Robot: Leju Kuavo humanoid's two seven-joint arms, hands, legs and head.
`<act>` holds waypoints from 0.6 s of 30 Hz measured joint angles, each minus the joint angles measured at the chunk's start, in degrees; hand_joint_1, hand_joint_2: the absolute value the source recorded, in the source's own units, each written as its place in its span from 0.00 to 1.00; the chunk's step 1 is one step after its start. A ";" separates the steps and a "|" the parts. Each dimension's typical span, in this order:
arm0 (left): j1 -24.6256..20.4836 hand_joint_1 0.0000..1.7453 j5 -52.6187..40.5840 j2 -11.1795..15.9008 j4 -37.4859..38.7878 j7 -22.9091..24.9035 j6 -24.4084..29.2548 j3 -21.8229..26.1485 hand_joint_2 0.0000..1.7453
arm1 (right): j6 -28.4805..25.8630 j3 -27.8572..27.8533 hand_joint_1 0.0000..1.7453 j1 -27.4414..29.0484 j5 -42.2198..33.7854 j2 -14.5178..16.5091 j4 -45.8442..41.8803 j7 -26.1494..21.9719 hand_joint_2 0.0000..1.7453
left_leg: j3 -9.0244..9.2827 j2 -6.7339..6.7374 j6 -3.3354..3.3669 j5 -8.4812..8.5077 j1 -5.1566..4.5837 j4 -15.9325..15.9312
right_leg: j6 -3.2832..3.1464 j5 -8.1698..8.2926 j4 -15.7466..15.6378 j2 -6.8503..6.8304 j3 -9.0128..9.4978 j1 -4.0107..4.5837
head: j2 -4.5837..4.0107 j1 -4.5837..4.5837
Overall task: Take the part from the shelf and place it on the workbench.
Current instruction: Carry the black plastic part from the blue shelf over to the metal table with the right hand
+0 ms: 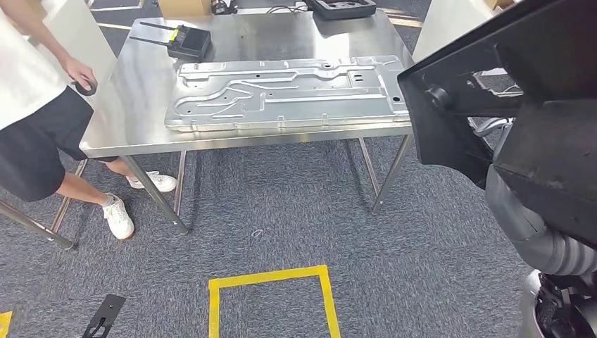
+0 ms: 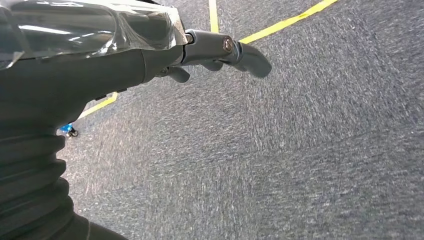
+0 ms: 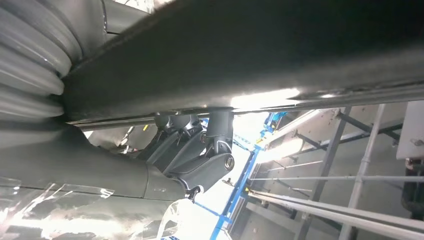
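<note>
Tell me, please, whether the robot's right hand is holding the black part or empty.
Holding. In the right wrist view the right hand has its fingers pressed up against the underside of the black part; the head view shows that part raised at the robot's right.

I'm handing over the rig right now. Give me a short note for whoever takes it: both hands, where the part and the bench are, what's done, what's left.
Right hand: grips a large dark flat part, held up at the robot's right, short of the bench.
Left hand: holds nothing, hanging over the grey carpet.
Workbench: steel table straight ahead; a big stamped metal panel covers much of its top, with a black box with antennas at the far left corner. A person stands at its left end.
Done: part is in hand.
Left: step up to the bench, set the part on it, let go.
</note>
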 joint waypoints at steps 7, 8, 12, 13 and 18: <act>0.06 0.00 0.00 -0.07 0.00 -0.25 0.10 -0.02 1.00 | -0.02 0.00 1.00 -0.04 0.04 -0.09 0.01 0.20 1.00 | 2.31 0.03 1.64 -1.52 -0.26 -0.23 | 0.47 -5.60 17.65 -0.50 -10.66 -0.04 | 0.00 0.14; 0.07 0.00 0.00 -0.08 0.00 -0.26 0.10 -0.01 1.00 | -0.02 0.00 1.00 -0.03 0.04 -0.09 0.01 0.22 1.00 | 2.82 -0.01 1.60 -1.89 -0.34 -0.23 | 0.21 -3.73 15.55 -0.51 -10.25 0.00 | 0.00 0.15; 0.02 0.00 -0.01 -0.14 0.00 -0.28 0.11 0.00 1.00 | -0.02 0.00 1.00 -0.16 0.04 -0.11 0.01 0.23 1.00 | 4.65 -0.14 0.90 -3.58 -0.57 -0.32 | -1.01 2.81 1.61 -0.56 -4.73 0.64 | 0.00 0.16; 0.03 0.00 -0.01 -0.19 0.00 -0.29 0.11 -0.01 1.00 | -0.02 0.00 1.00 -0.18 0.06 -0.14 0.01 0.24 1.00 | 4.80 -0.10 0.56 -3.76 -0.63 -0.18 | -1.21 2.56 0.73 -0.52 -4.35 0.80 | 0.00 0.16; -0.23 0.00 -0.01 -0.37 0.00 -0.33 0.07 -0.01 1.00 | 0.00 0.00 1.00 -0.35 0.12 -0.14 -0.01 0.35 1.00 | 2.58 0.10 -0.93 -6.24 -0.44 5.72 | -2.52 2.19 -0.02 -0.43 -2.45 0.32 | -0.01 -0.05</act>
